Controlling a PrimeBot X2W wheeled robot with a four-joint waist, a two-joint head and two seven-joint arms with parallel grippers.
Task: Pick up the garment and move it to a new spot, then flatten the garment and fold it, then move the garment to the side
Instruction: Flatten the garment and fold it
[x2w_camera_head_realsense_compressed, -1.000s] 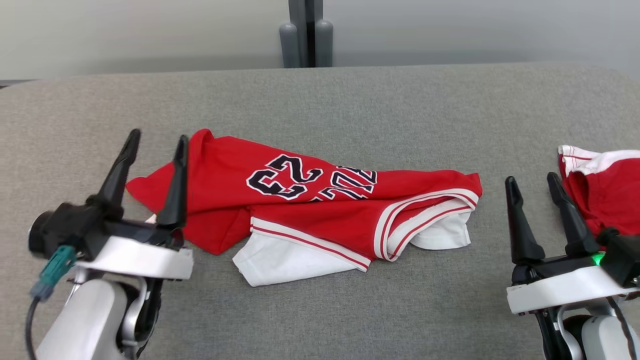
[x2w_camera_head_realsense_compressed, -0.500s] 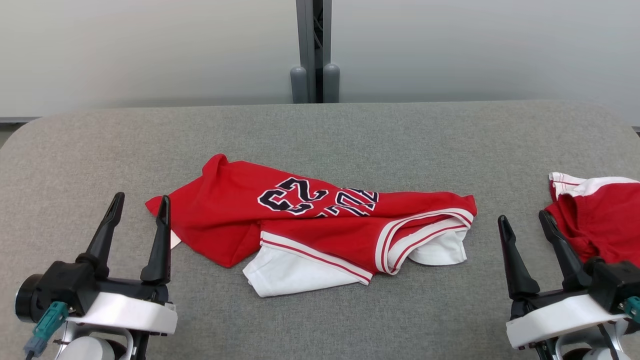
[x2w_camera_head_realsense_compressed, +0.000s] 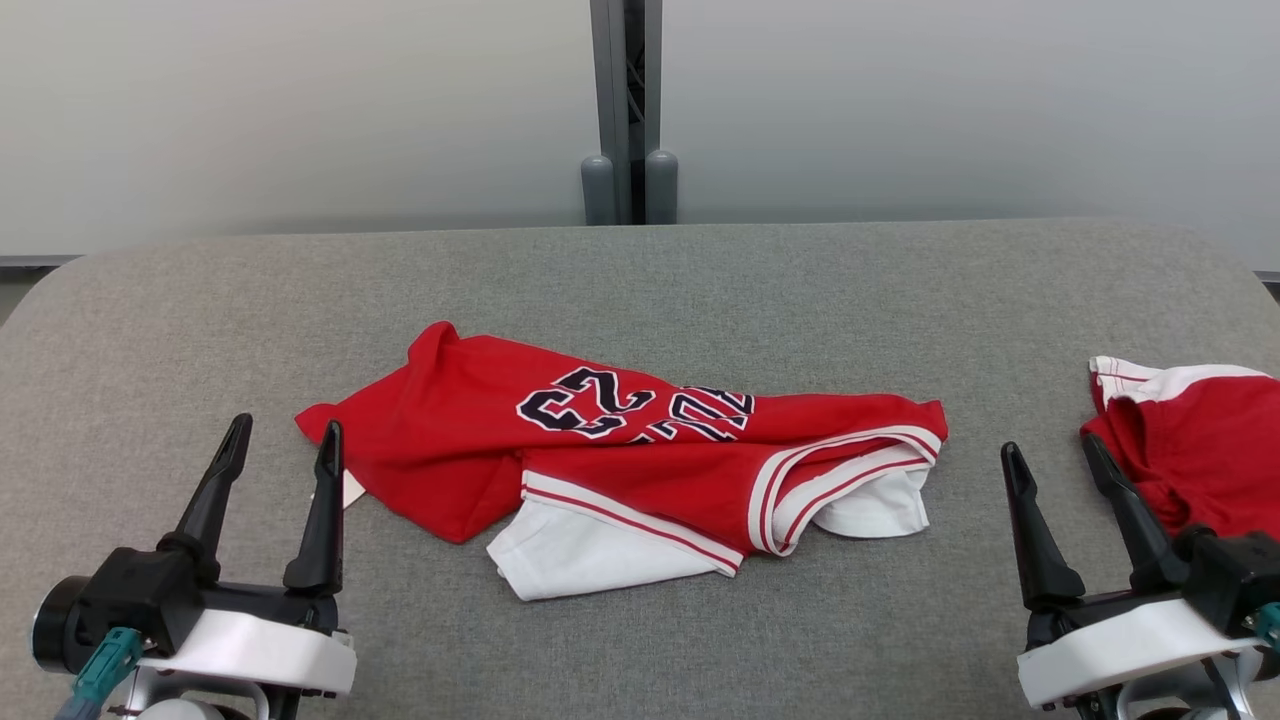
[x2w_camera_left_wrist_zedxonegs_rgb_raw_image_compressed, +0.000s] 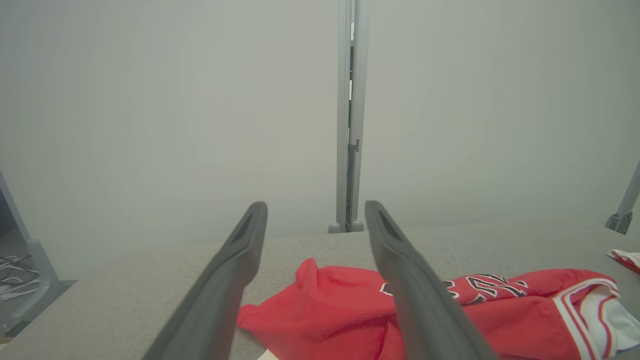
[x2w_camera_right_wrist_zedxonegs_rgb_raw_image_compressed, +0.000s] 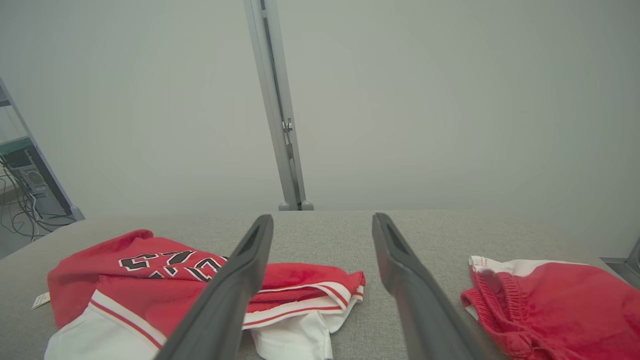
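We count two pieces of clothing on the grey desk (x2w_camera_head_realsense_compressed: 700, 290). One jersey (x2w_camera_head_realsense_compressed: 620, 460) lies crumpled around the middle, red with white sleeves, a "23" showing on top. One pair of red shorts (x2w_camera_head_realsense_compressed: 1190, 450) lies at the right edge, well apart from it. We have two grippers, each with two dark fingers. The left gripper (x2w_camera_head_realsense_compressed: 285, 428) and the right gripper (x2w_camera_head_realsense_compressed: 1050, 448) both stand wide and empty by the near edge, the left one near the jersey's left end.

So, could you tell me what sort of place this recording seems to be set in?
Probably a lab or test workspace: a grey fabric-covered table stands before plain pale partition panels, with loose cables at the side.
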